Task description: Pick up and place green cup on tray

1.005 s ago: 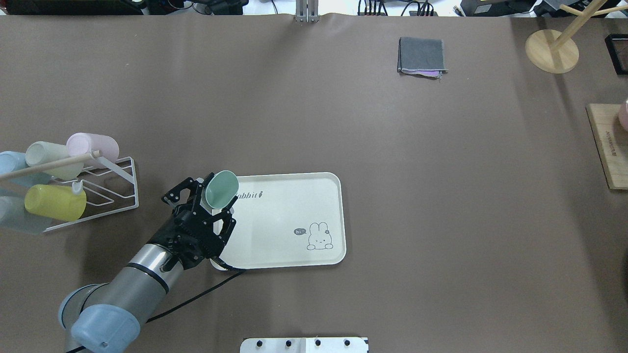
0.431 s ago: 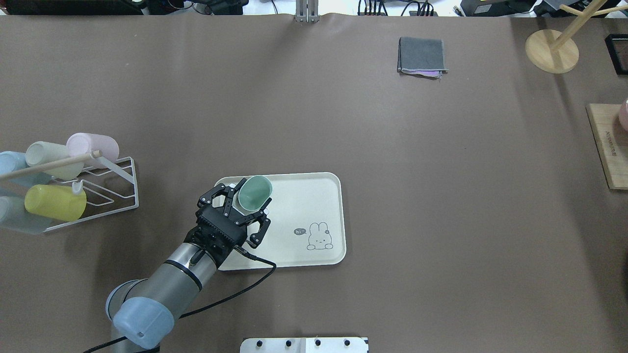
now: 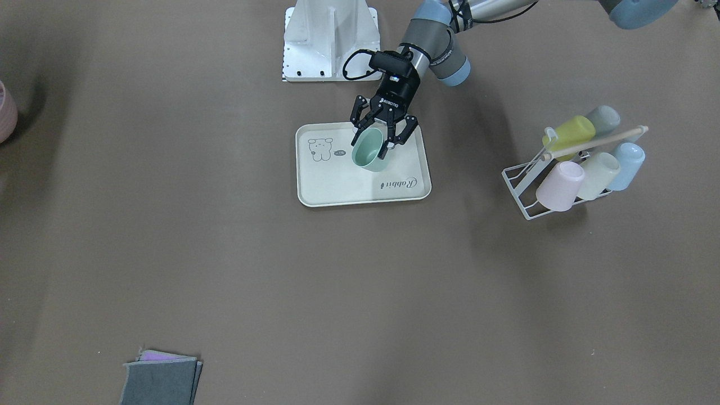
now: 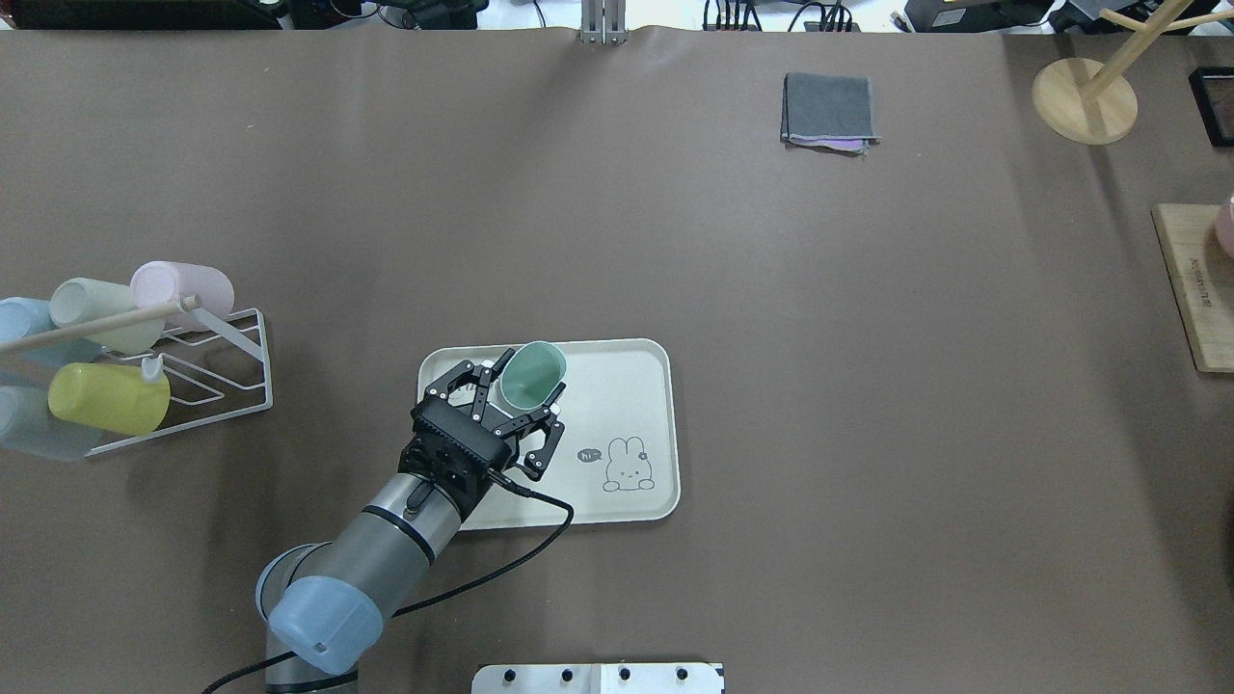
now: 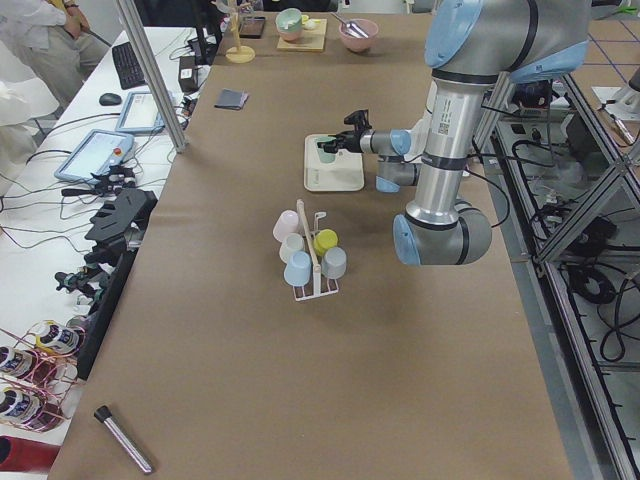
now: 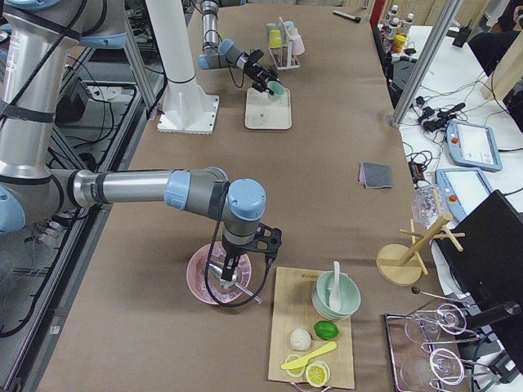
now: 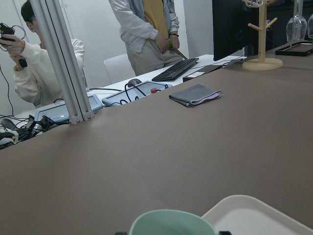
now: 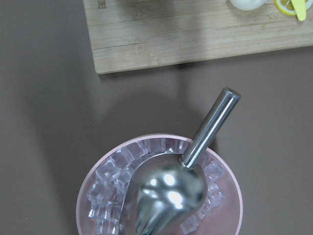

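The green cup is a pale mint tumbler, tilted with its open mouth up and away from the robot. My left gripper is shut on it and holds it over the left half of the cream tray. In the front-facing view the cup sits between the gripper fingers above the tray. The left wrist view shows the cup's rim and a tray corner. I cannot tell whether the cup touches the tray. My right gripper hangs over a pink bowl far off; it is wide open.
A white wire rack with several pastel cups, one yellow-green, stands left of the tray. A folded grey cloth lies far back. A wooden stand and board are at the right. The pink ice bowl holds a metal scoop.
My left arm has carried the green cup to the right, from the tray's left edge to over the tray's inside. The grip on the cup has stayed shut.
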Controlling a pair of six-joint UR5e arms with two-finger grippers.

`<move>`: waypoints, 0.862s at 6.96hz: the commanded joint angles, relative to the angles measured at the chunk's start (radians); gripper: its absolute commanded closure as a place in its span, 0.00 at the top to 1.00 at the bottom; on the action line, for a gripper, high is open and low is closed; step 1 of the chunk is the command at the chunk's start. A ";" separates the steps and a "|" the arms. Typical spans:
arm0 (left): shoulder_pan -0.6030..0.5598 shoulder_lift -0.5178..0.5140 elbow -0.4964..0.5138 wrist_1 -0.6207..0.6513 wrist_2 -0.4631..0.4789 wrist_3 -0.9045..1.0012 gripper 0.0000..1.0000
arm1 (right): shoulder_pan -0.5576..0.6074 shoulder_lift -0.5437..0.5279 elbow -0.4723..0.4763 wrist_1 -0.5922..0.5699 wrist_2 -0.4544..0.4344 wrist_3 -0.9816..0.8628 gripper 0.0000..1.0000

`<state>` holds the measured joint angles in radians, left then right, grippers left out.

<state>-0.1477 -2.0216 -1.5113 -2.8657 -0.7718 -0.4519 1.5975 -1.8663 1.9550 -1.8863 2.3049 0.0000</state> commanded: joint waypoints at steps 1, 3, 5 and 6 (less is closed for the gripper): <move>-0.006 -0.057 0.106 -0.085 0.000 -0.061 0.67 | 0.001 0.001 0.002 -0.002 0.004 0.000 1.00; -0.006 -0.062 0.161 -0.165 -0.001 -0.082 0.71 | 0.001 0.001 0.008 -0.002 0.008 0.002 1.00; -0.006 -0.062 0.165 -0.172 -0.011 -0.083 0.74 | 0.001 -0.002 0.013 -0.001 0.013 0.002 1.00; -0.006 -0.058 0.165 -0.193 -0.014 -0.083 0.76 | 0.001 -0.007 0.016 -0.002 0.013 0.002 1.00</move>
<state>-0.1534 -2.0823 -1.3484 -3.0396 -0.7805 -0.5348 1.5984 -1.8690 1.9676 -1.8873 2.3172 0.0015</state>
